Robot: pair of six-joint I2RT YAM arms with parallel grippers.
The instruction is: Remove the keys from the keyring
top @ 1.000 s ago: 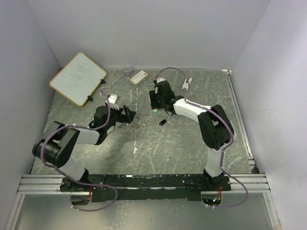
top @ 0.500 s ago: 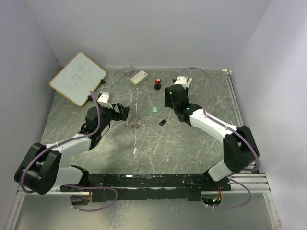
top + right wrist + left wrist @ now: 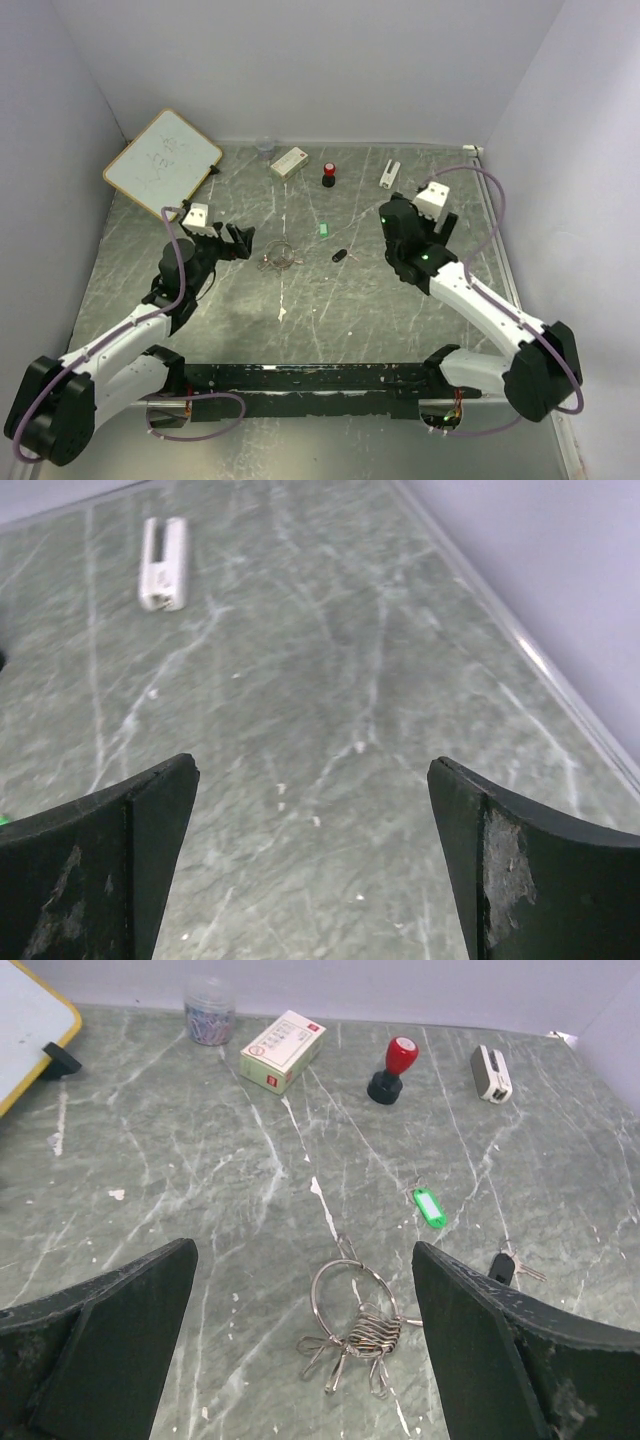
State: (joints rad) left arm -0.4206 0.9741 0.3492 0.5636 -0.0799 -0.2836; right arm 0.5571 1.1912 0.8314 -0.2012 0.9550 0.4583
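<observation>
Bare surface [image 3: 200,1160] runs straight from the spread left claw [image 3: 304,1260] to the keyring [image 3: 362,1338], nothing between. The green-headed key [image 3: 429,1207] and black-headed key [image 3: 503,1266] lie to its right, each apart. Before the spread right claw [image 3: 312,765], only a white device [image 3: 163,550] stands, far ahead and leftward

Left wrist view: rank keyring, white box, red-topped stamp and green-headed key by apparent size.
1. keyring, largest, though it also lies nearest the camera, which inflates it
2. white box
3. red-topped stamp
4. green-headed key, smallest
</observation>
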